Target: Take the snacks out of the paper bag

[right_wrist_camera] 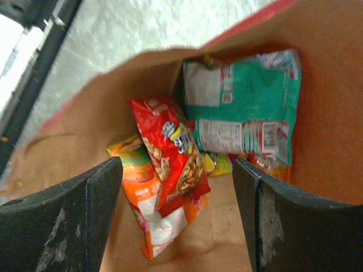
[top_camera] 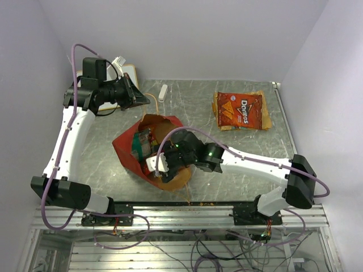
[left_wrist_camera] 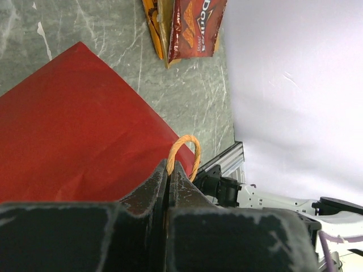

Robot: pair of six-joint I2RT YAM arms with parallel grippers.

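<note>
The paper bag (top_camera: 126, 148), red outside and brown inside, lies at the table's middle with its mouth toward the right arm. My left gripper (top_camera: 143, 100) is shut on its tan cord handle (left_wrist_camera: 185, 152), with the bag's red side (left_wrist_camera: 74, 130) just beyond the jaws (left_wrist_camera: 170, 168). My right gripper (top_camera: 161, 164) is open inside the bag's mouth. Between its fingers (right_wrist_camera: 178, 192) I see a red packet (right_wrist_camera: 173, 153), an orange packet (right_wrist_camera: 148, 212) under it and a teal packet (right_wrist_camera: 244, 113) behind. A red Doritos packet lies on the table at the far right, also in the left wrist view (left_wrist_camera: 193, 28).
A white pen-like object (top_camera: 163, 92) lies behind the bag. A pale board (top_camera: 129, 72) stands at the back left behind the left arm. White walls close the table on three sides. A metal rail (top_camera: 187, 212) runs along the near edge.
</note>
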